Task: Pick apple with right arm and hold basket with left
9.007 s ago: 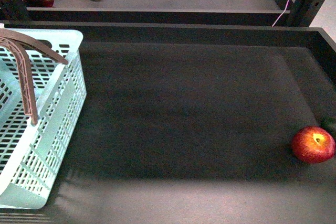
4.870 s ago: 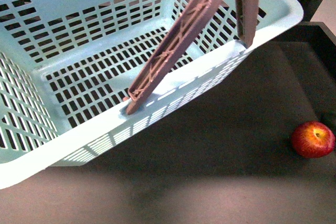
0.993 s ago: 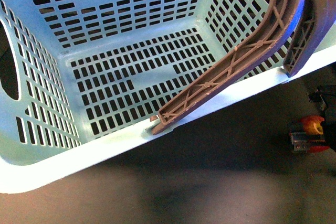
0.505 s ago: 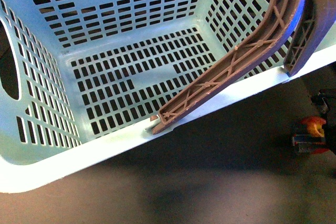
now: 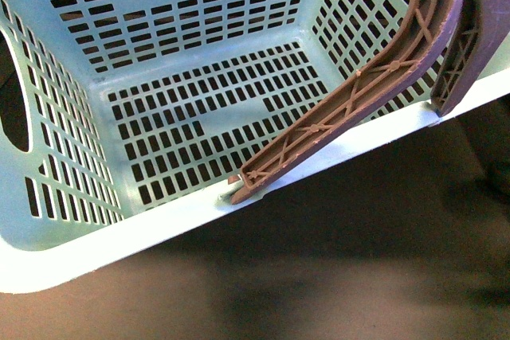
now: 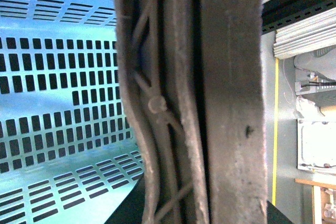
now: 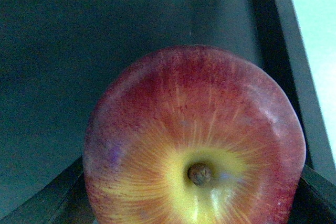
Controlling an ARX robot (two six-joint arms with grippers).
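The pale mint-blue basket (image 5: 199, 45) fills most of the front view, tilted and lifted, its slotted floor empty. Its brown ribbed handles (image 5: 374, 77) rise to the upper right. In the left wrist view the handles (image 6: 178, 103) fill the middle, with my left gripper shut on them; its fingers are hidden. The basket wall (image 6: 58, 77) shows beside them. In the right wrist view the red apple (image 7: 194, 140) with a yellow patch around its stem fills the frame, held in my shut right gripper above the dark surface. Neither the apple nor the right gripper shows in the front view.
The dark tabletop (image 5: 374, 268) lies below and in front of the basket. In the right wrist view a dark raised edge (image 7: 273, 51) runs beside a pale floor strip (image 7: 315, 35). Shelving and a yellow floor line (image 6: 275, 103) lie beyond the handles in the left wrist view.
Over the last second the apple, held in my right gripper at the front view's right edge, has gone out of that view. The basket has stayed where it was.
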